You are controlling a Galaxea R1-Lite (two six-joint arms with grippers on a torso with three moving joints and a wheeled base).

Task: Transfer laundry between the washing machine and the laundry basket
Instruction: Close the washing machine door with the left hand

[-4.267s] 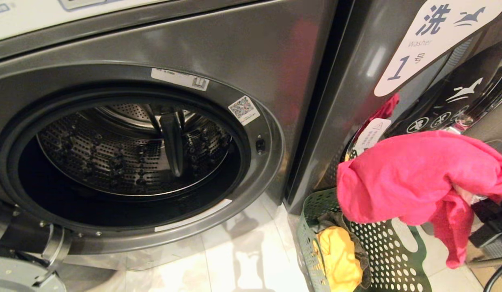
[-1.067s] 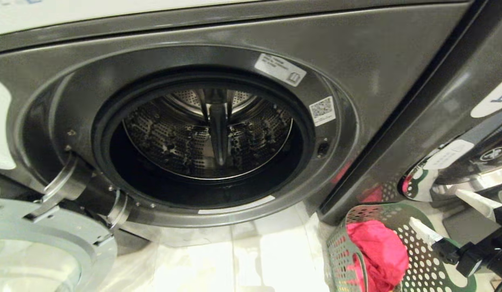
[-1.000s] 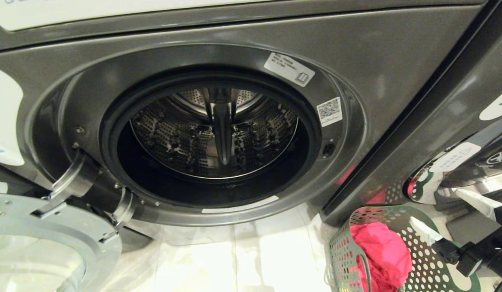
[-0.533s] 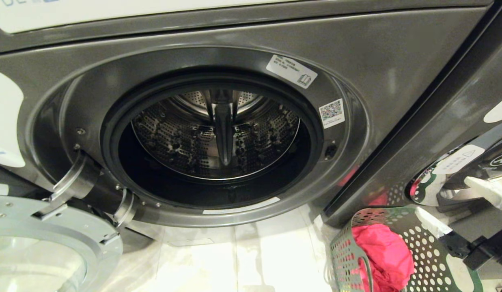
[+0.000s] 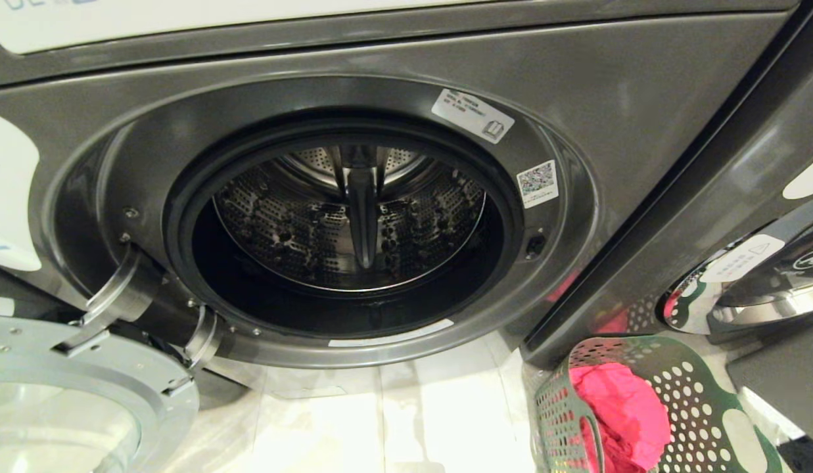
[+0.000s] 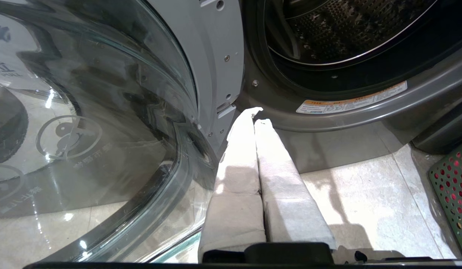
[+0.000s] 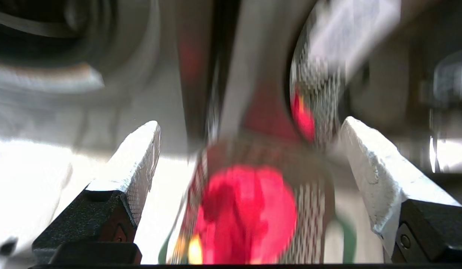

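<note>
Washing machine (image 5: 577, 98) stood with door (image 6: 104, 112) swung open; we saw no laundry in drum (image 5: 347, 223). Pink garment (image 5: 620, 410) lay inside green laundry basket (image 5: 695, 401), just right of machine. Right gripper (image 7: 249, 130) hung above basket, jaws spread wide, empty. Left gripper (image 6: 255, 116) was clenched on nothing, low beside door.
</note>
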